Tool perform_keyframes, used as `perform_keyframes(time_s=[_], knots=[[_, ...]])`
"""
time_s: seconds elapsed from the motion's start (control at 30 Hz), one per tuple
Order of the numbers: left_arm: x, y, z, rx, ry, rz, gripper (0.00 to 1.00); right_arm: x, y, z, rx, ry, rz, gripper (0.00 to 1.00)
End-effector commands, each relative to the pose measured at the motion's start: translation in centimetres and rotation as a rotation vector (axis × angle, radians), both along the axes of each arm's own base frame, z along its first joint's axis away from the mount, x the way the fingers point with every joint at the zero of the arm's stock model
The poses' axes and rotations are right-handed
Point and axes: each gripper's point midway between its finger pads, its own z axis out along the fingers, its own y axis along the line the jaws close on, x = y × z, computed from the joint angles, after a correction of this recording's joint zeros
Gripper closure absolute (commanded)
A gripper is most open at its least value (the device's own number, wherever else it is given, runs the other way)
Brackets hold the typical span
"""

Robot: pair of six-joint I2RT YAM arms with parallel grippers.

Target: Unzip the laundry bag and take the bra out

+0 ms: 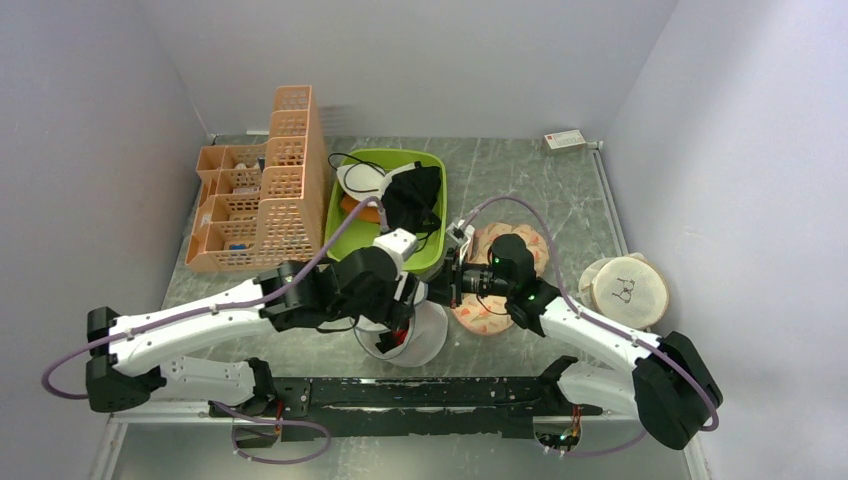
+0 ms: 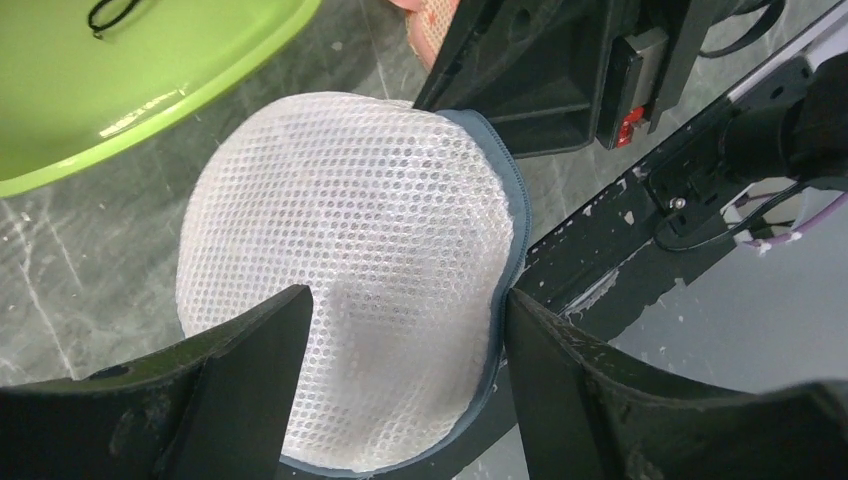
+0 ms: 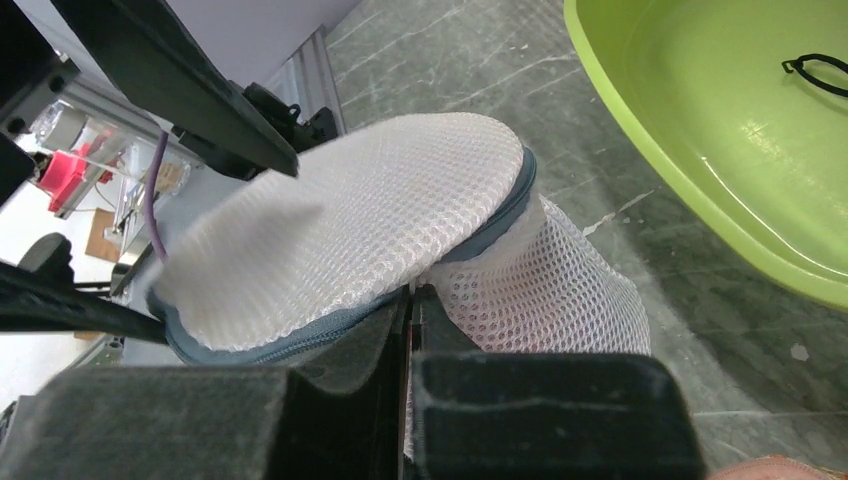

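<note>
The laundry bag point(image 1: 425, 338) is a white mesh dome with a grey-blue zip rim, near the table's front edge. Its zip is partly open: in the right wrist view the upper half point(image 3: 370, 230) is lifted off the lower half point(image 3: 560, 290). My left gripper point(image 1: 393, 325) straddles the upper half point(image 2: 350, 230), one finger on the mesh and the other against the rim point(image 2: 405, 300). My right gripper point(image 1: 437, 288) is shut on the bag's edge at the zip point(image 3: 412, 295). The red bra is hidden.
A green tub point(image 1: 345, 215) holding a black garment point(image 1: 415, 195) and a white-cupped one point(image 1: 360, 178) stands behind the bag. Orange baskets point(image 1: 260, 195) are at left. A peach floral item point(image 1: 535, 250) and a cream pouch point(image 1: 625, 290) lie at right. A black rail point(image 1: 420, 395) runs along the front.
</note>
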Motion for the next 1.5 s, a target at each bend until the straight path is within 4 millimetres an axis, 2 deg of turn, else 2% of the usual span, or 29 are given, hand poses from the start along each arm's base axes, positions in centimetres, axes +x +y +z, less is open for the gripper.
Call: perform_keyframes(time_s=[0.0, 0.13, 0.2, 0.3, 0.4, 0.47, 0.53, 0.7, 0.83, 0.9, 1.07, 1.23, 1.47], knots=[[0.8, -1.8, 0.2, 0.013, -0.025, -0.018, 0.2, -1.1, 0.3, 1.4, 0.034, -0.029, 0.051, 1.0], [1.3, -1.4, -0.8, 0.081, -0.029, 0.005, 0.17, -1.2, 0.2, 1.5, 0.032, -0.035, 0.052, 1.0], [1.1, -1.4, -0.5, 0.069, -0.025, -0.007, 0.15, -1.3, 0.1, 1.4, 0.033, -0.034, 0.05, 1.0], [0.5, -1.3, 0.4, 0.012, -0.034, -0.039, 0.18, -1.3, 0.1, 1.3, 0.029, -0.033, 0.046, 1.0], [0.5, 1.0, 1.0, 0.013, -0.047, 0.018, 0.24, -1.2, 0.0, 1.2, 0.017, -0.033, 0.042, 1.0], [0.2, 2.5, 1.1, 0.018, -0.045, 0.041, 0.21, -1.0, 0.0, 1.1, 0.007, -0.036, 0.035, 1.0], [-0.3, 3.1, 1.5, 0.006, -0.039, 0.032, 0.16, -0.9, 0.1, 1.1, 0.005, -0.037, 0.035, 1.0], [-1.0, 1.9, 2.5, -0.043, -0.018, -0.026, 0.07, -0.8, 0.4, 1.1, 0.004, -0.032, 0.045, 1.0], [-0.5, -0.3, 2.9, -0.075, -0.04, -0.06, 0.07, -0.8, 0.5, 1.1, 0.003, -0.029, 0.045, 1.0], [0.0, -1.0, 2.2, -0.039, -0.042, -0.056, 0.11, -0.9, 0.5, 1.3, 0.005, -0.027, 0.045, 1.0], [0.9, -1.0, -0.3, 0.07, -0.045, -0.022, 0.26, -1.1, 0.5, 1.8, 0.015, -0.036, 0.043, 1.0], [0.7, -0.3, -2.6, 0.144, -0.034, 0.018, 0.29, -1.3, 0.5, 1.9, 0.023, -0.037, 0.045, 1.0], [-0.8, 0.2, -5.4, 0.242, -0.001, 0.021, 0.34, -1.2, 0.5, 1.7, 0.022, -0.04, 0.045, 1.0]])
